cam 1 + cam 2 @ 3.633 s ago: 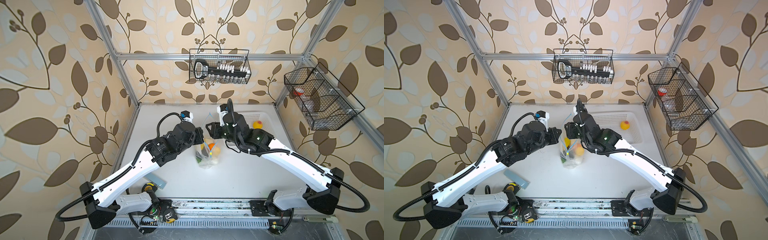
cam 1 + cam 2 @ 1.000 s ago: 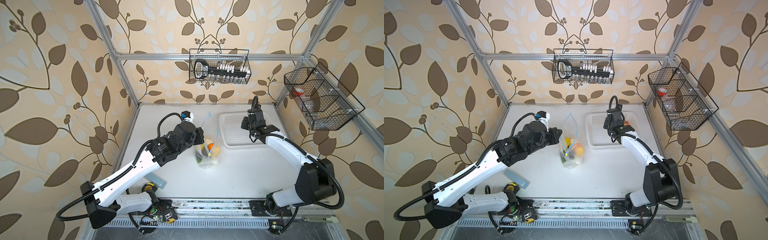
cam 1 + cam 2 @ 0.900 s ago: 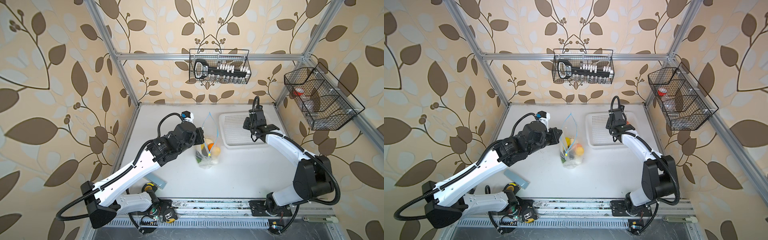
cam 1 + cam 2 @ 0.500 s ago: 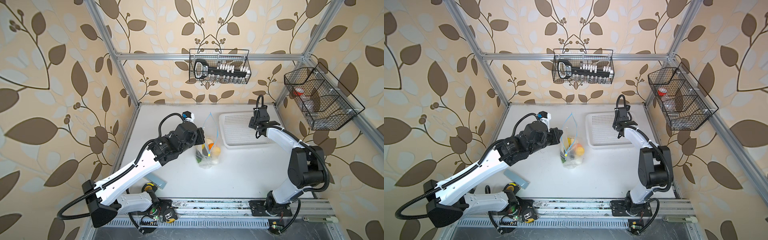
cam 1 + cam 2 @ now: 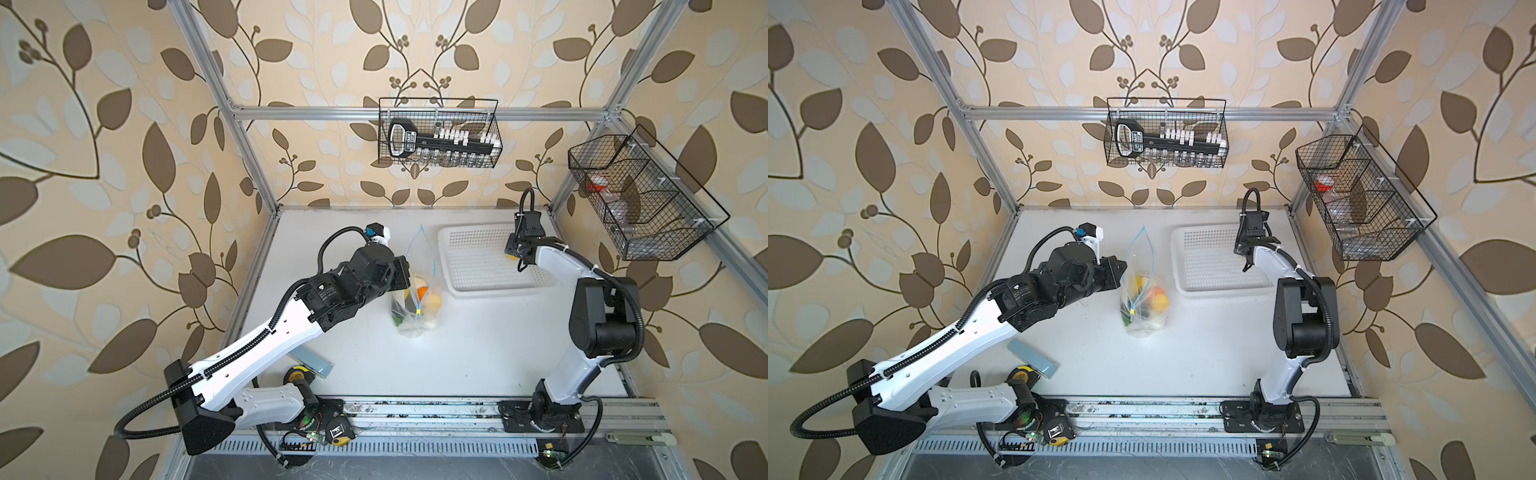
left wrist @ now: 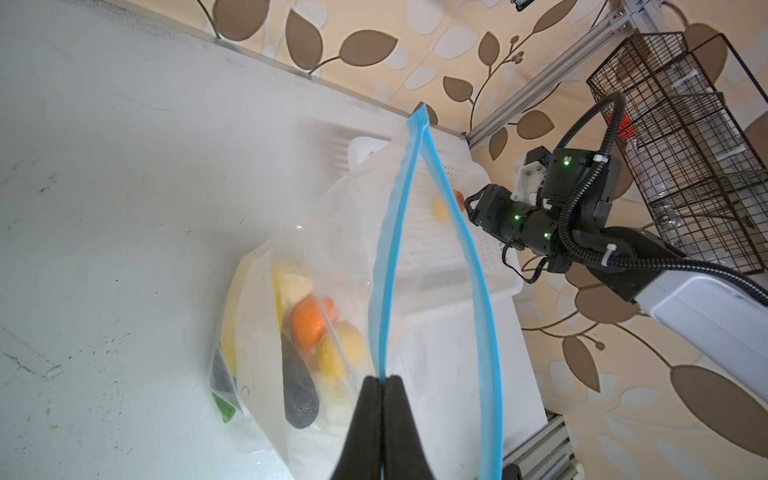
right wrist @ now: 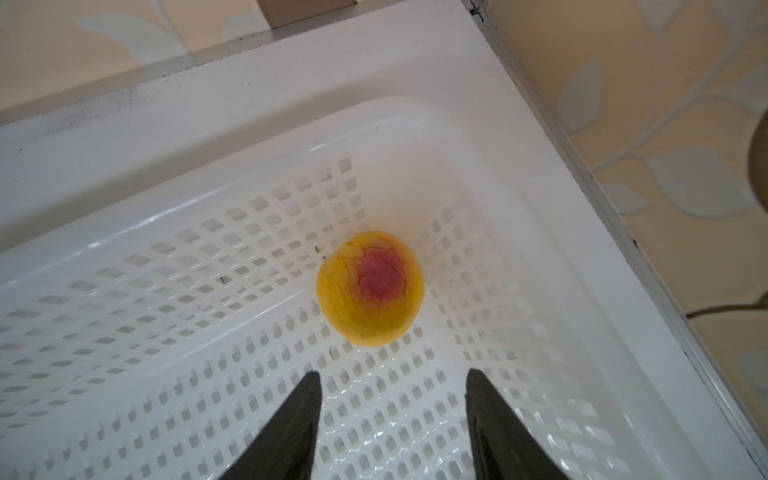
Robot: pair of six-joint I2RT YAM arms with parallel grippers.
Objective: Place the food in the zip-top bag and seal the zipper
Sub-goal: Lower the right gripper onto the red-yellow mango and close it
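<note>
The clear zip-top bag (image 5: pixel 415 316) stands upright mid-table, its mouth gaping. My left gripper (image 6: pixel 381 379) is shut on one side of the light-blue zipper (image 6: pixel 392 249); the other side bows away. The zipper's small yellow tab (image 5: pixel 418 309) hangs at its near end. Food lies inside the bag: an orange (image 6: pixel 309 324), a yellow fruit (image 6: pixel 338 353), a dark piece (image 6: pixel 297 386) and greens (image 6: pixel 224 409). A yellow-pink peach (image 7: pixel 370 289) sits in the far right corner of the white basket (image 5: pixel 490 287). My right gripper (image 7: pixel 392 376) hovers open just short of the peach, touching nothing.
Two black wire baskets hang on the walls, one at the back (image 5: pixel 440 139) and one at the right (image 5: pixel 640 199). A grey-blue block (image 5: pixel 1034 361) and a yellow tape measure (image 5: pixel 1021 374) lie near the front left. The basket's perforated wall (image 7: pixel 478 216) curves round the peach.
My right arm has swung from the bag's mouth to the basket's far right corner, over the peach, and its jaws have spread wider. The left gripper and the bag have stayed put.
</note>
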